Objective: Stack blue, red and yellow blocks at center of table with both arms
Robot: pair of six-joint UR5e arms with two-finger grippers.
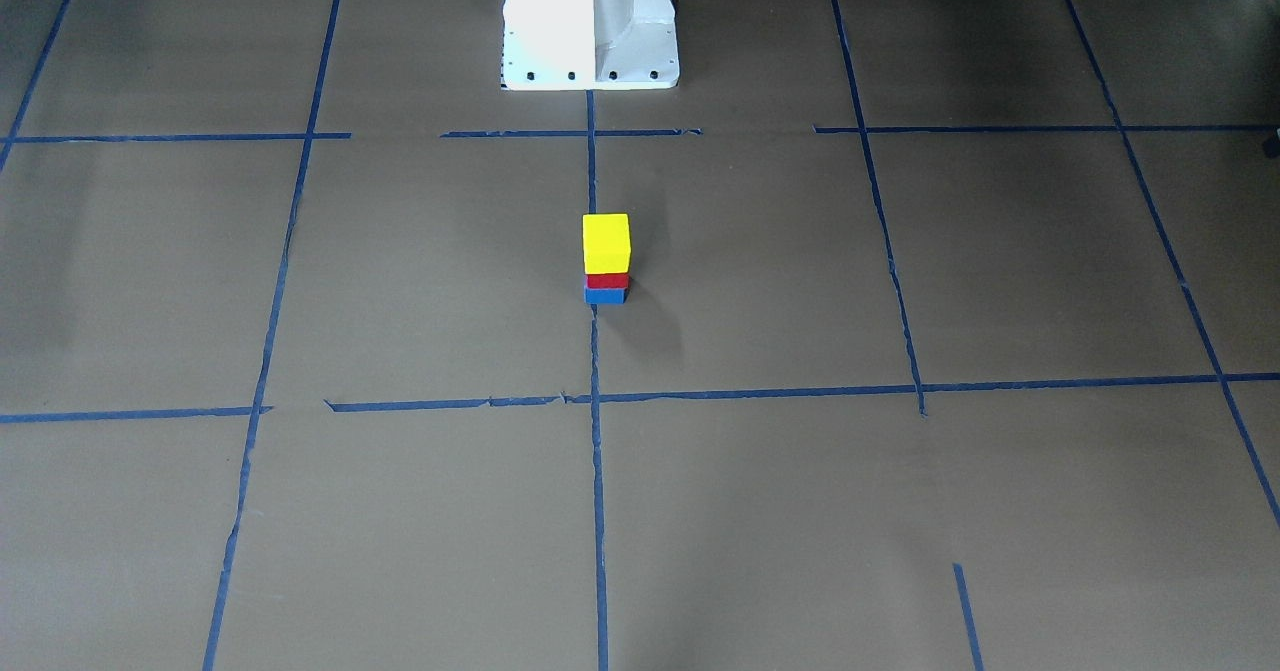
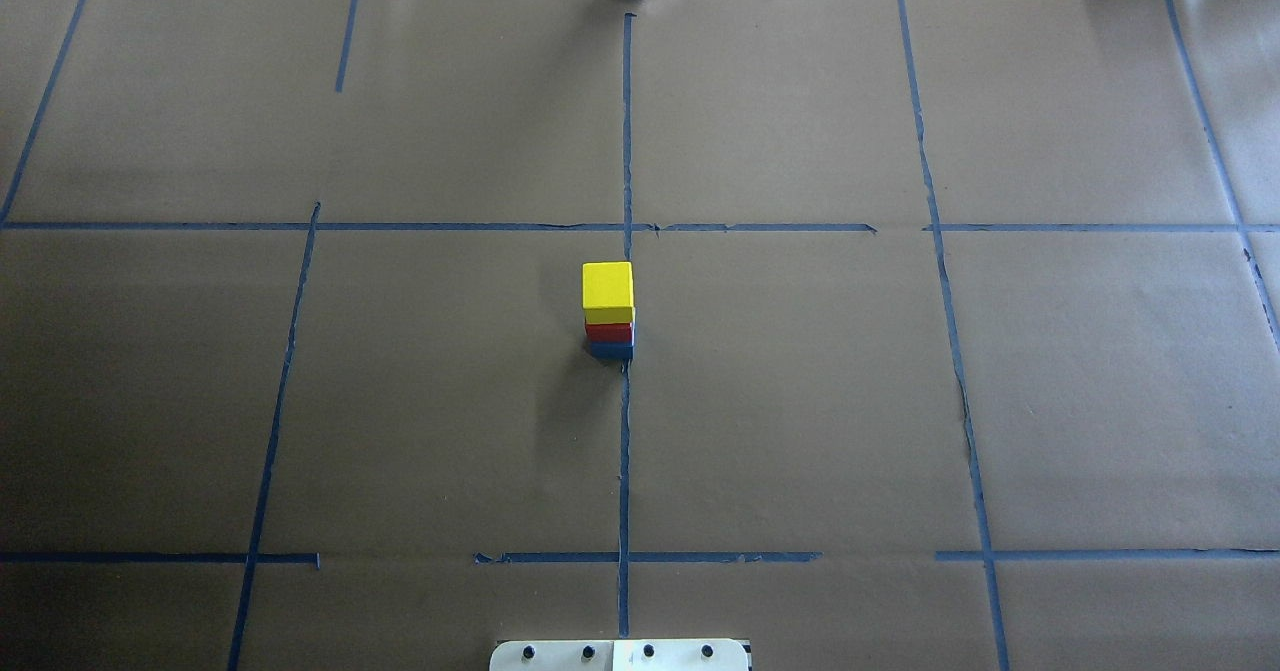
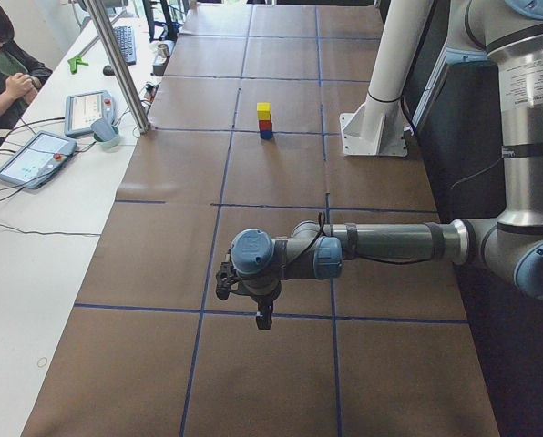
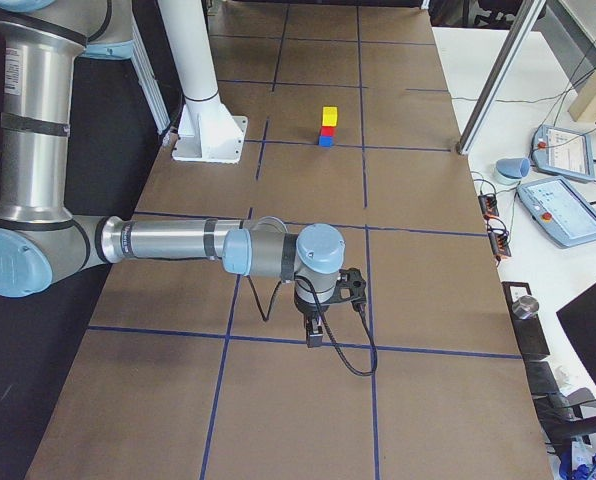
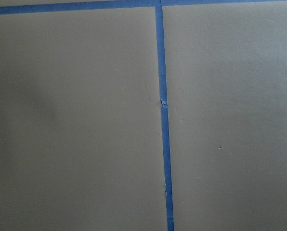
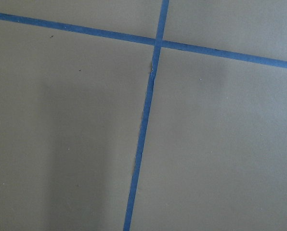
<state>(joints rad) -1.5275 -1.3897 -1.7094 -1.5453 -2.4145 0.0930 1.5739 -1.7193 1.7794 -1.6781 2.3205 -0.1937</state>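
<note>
Exterior left puts your left arm (image 3: 381, 244) nearest, stretched level over the table (image 3: 162, 364), its left gripper (image 3: 264, 317) pointing down above bare paper, well apart from the blocks. You cannot tell from this side view whether its fingers are apart or together, and its wrist camera shows only table. The right gripper (image 4: 315, 335) hangs the same way at the opposite end, seen only from the side, so its state is equally unreadable.

Further on, at the table's centre by the middle tape line (image 2: 625, 451), stands the stack: blue block (image 1: 605, 295) on the table, red block (image 1: 607, 280) on it, yellow block (image 1: 606, 241) on top, edges nearly flush. Neither gripper touches it — I judge the stacking done.

If you must regrip, expect light, rigid, matte cubes. They should not be slippery, but the tower would tip easily. Take the yellow one by two opposite side faces, straight down from above.

Beyond stands the white pedestal (image 1: 590, 21).
</note>
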